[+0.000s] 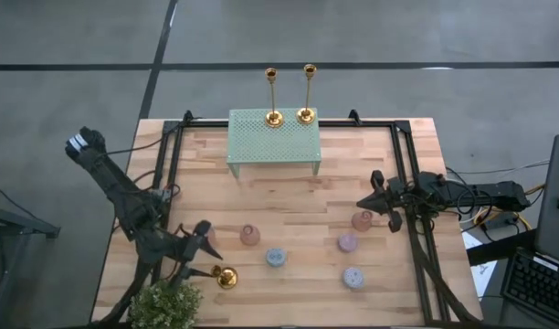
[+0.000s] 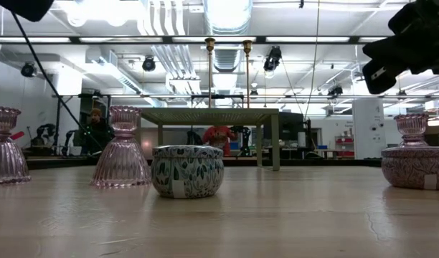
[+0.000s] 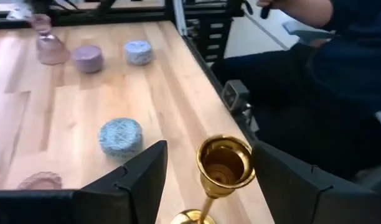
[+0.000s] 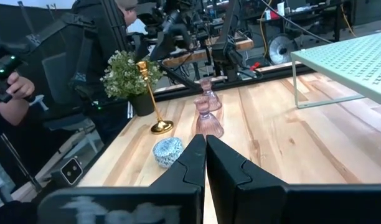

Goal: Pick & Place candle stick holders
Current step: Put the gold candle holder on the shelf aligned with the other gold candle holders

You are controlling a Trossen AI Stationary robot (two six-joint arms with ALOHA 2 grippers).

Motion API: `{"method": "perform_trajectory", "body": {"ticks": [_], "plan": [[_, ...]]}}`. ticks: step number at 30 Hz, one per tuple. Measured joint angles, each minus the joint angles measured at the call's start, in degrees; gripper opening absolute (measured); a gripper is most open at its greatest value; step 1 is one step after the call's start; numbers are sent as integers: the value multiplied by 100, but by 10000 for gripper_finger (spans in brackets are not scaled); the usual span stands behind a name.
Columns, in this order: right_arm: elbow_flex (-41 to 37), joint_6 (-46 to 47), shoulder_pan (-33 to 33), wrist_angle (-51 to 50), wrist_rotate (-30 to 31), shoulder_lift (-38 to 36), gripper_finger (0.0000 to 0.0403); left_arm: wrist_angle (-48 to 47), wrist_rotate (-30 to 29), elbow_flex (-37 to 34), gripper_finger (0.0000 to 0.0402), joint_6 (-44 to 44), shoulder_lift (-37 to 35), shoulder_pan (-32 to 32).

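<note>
Two gold candle stick holders (image 1: 272, 96) (image 1: 307, 91) stand by their round bases on the green perforated stand (image 1: 274, 139) at the table's far middle. They also show in the low view (image 2: 209, 72). The third holder (image 4: 150, 93) stands upright on the table near the near left corner, its base (image 1: 226, 277) on the wood. My left gripper (image 1: 197, 251) is open, and its fingers stand on either side of that holder's cup top (image 3: 225, 165) without plainly touching it. My right gripper (image 1: 366, 201) is shut and empty, above the table's right side.
Pink glass holders (image 1: 250, 235) (image 1: 362, 220) and round tins (image 1: 276, 258) (image 1: 353, 277) (image 1: 347, 242) are scattered over the table's near half. A small potted plant (image 1: 165, 306) stands at the near left corner. People show beyond the table (image 4: 28, 93).
</note>
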Motion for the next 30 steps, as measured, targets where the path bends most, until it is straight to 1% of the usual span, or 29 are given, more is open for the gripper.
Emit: {"method": "perform_trajectory", "body": {"ticks": [6,11,15,22,24,27,30], "plan": [[-44,24,2,-2,0,2,8,18,-80,11,236,-168,177,-12],[-44,17,2,-2,0,2,8,14,31,13,236,-517,289,-76],[-44,-33,2,0,2,2,8,-17,-231,13,236,-410,189,-68],[-53,-17,2,-1,4,4,8,-103,-270,-13,236,-369,-46,-104],[-55,-20,2,0,4,9,8,-79,-264,-13,236,-369,-100,-119],[-55,-22,2,0,4,9,8,-81,-32,-13,236,-410,-141,-124],[-55,-22,2,-2,4,8,8,-32,57,-13,236,-511,-131,-143]]}}
